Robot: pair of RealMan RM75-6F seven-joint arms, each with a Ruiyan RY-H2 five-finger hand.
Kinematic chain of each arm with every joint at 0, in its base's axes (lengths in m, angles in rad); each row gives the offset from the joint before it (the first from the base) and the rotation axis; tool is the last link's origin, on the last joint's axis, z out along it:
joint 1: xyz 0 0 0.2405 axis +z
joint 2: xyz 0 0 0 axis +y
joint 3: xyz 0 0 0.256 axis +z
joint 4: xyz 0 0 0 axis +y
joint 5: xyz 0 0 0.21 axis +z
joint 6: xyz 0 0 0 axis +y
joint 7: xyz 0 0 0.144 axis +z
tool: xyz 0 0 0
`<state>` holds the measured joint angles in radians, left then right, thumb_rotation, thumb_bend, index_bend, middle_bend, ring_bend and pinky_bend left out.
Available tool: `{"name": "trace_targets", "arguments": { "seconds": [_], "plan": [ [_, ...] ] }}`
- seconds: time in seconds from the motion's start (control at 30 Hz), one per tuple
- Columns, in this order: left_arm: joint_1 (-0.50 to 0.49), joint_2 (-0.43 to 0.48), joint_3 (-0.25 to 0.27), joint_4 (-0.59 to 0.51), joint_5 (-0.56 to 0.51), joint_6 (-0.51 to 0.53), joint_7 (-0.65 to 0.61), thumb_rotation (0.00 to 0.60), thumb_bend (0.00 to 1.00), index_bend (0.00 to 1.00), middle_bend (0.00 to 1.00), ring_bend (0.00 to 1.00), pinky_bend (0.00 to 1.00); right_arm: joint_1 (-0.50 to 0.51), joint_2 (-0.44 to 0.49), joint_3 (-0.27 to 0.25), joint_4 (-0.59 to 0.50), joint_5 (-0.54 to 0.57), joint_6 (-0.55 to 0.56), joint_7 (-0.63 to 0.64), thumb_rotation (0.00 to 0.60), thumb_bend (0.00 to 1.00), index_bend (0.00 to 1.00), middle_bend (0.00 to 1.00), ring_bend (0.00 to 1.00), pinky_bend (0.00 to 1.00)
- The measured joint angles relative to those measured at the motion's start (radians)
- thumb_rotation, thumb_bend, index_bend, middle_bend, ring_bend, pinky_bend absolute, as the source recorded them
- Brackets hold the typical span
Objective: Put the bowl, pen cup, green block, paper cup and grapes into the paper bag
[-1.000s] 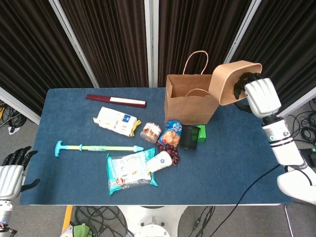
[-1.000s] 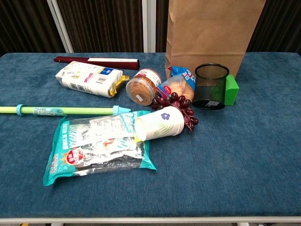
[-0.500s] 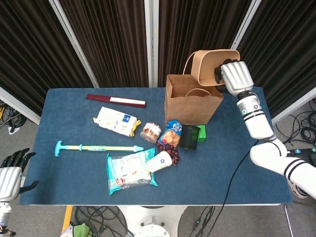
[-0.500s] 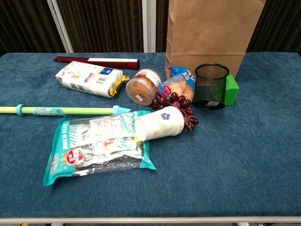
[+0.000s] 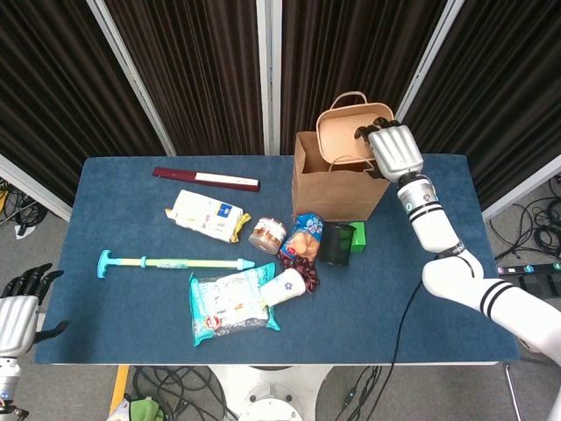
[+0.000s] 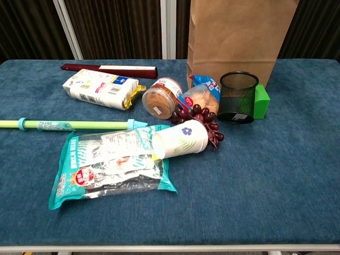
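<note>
Tan and smooth, the bowl is gripped at its rim by the right hand and hangs tilted over the open mouth of the paper bag, which stands upright at the far side of the blue worktop. The inside of the bowl faces the head camera, and its lower edge seems to be at the level of the bag's rim or just inside it; I cannot tell which. The chest view shows only the front wall of the bag.

So the step in hand, as I judge it, is the first one: putting the bowl into the bag. The next move calls for lowering the bowl between the bag's walls and handles, then opening the fingers so it drops inside (the bag is light and could tip if the bowl pushes against one wall).

The other four things wait on the worktop in front of the bag. The pen cup stands upright, with the green block touching its right side. The grapes lie beside it, partly under the paper cup, which lies on its side.

The left hand rests low beside the near left corner of the worktop, empty, with fingers apart.
</note>
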<state>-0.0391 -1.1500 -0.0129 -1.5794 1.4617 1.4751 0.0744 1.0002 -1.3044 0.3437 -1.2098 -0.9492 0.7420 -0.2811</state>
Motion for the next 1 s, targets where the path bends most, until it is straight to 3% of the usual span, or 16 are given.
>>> {"name": "trace_targets", "arguments": {
  "seconds": [0.2,0.53,0.8,1.0],
  "plan": [
    [-0.002,-0.004,-0.003,0.006,0.008,0.005,-0.006,0.600,0.00,0.26,0.23,0.15,0.20,-0.023,0.040,0.000,-0.075,-0.005,0.041,0.013,0.600,0.26,0.04,0.18,0.07,0.20],
    [-0.006,0.000,-0.004,0.000,0.018,0.007,0.001,0.600,0.00,0.26,0.23,0.15,0.20,-0.082,0.109,-0.015,-0.133,-0.022,0.059,0.086,0.600,0.07,0.03,0.18,0.08,0.19],
    [0.003,0.003,0.002,0.000,0.018,0.015,0.000,0.600,0.00,0.26,0.23,0.15,0.20,-0.100,0.104,-0.015,-0.131,-0.073,0.084,0.166,0.600,0.07,0.03,0.20,0.08,0.20],
    [0.002,0.001,0.001,0.002,0.017,0.011,-0.002,0.600,0.00,0.26,0.23,0.15,0.20,-0.180,0.164,-0.026,-0.220,-0.156,0.161,0.260,0.600,0.06,0.04,0.26,0.12,0.25]
  ]
}}
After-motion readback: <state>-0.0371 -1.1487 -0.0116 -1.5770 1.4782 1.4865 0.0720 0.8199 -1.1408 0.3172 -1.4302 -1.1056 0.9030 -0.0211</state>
